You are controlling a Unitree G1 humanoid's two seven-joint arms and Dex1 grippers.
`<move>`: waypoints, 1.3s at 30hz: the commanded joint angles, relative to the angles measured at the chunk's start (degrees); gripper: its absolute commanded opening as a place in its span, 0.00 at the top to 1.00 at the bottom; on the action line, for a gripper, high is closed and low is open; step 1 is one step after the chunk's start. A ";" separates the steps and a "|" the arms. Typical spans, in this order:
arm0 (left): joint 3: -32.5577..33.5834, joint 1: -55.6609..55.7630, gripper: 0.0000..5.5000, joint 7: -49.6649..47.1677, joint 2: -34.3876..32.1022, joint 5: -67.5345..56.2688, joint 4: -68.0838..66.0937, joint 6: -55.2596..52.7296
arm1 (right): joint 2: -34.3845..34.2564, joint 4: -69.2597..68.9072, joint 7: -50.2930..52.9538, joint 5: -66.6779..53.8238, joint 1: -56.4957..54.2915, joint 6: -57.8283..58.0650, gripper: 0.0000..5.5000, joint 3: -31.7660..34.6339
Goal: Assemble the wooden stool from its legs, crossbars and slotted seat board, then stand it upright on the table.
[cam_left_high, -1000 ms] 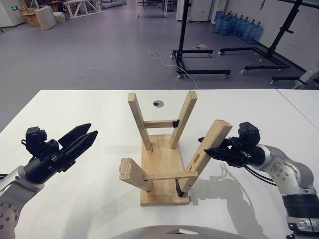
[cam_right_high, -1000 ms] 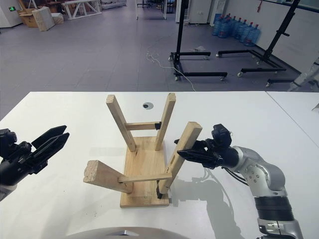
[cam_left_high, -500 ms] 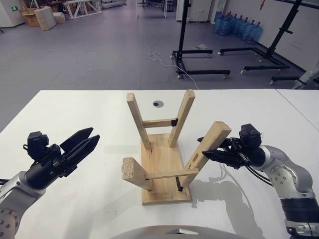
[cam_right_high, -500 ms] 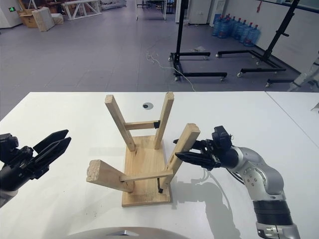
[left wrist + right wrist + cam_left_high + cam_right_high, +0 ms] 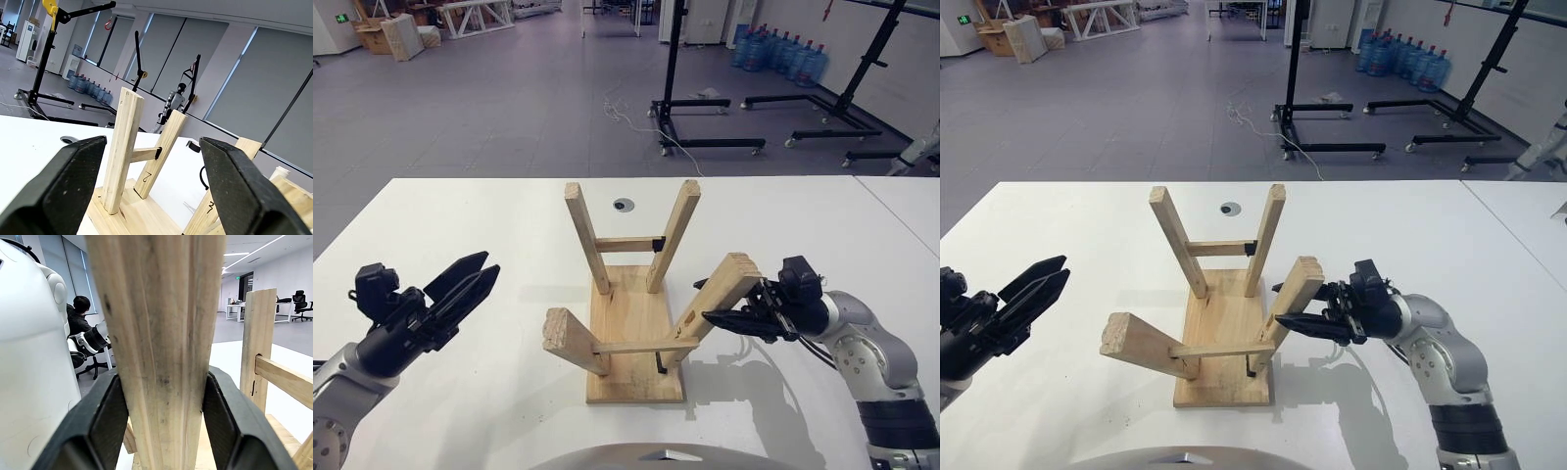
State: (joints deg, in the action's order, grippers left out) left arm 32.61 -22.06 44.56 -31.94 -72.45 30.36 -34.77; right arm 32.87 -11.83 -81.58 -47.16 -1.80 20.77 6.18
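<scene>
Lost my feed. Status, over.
Right gripper shut on near right leg. Left gripper open, off to the side. Stool upside down, near legs leaning. Nothing in the way.

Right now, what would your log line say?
right claw: shut on leg | left claw: open, clear of stool | stool: upside down

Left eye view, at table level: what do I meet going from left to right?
Black left gripper, jaws open → tilted near-left pale wooden leg → upright far-right wooden leg → leaning near-right wooden leg → black right gripper, jaws shut on that leg.
</scene>
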 commanded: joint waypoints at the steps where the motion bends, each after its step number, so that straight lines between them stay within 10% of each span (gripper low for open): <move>1: -0.51 -0.05 0.37 0.37 -0.41 0.84 -0.50 0.08 | 0.28 0.86 -0.58 1.62 0.17 -1.68 0.63 -0.37; 39: -2.75 -1.56 0.37 -1.27 1.92 2.82 1.41 2.23 | -5.03 -0.93 -6.03 2.25 7.34 -14.67 0.63 0.15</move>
State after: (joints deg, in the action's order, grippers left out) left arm 30.21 -23.43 43.67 -29.61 -69.90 31.15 -32.38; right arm 27.99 -12.87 -87.58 -46.33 6.05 7.17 7.18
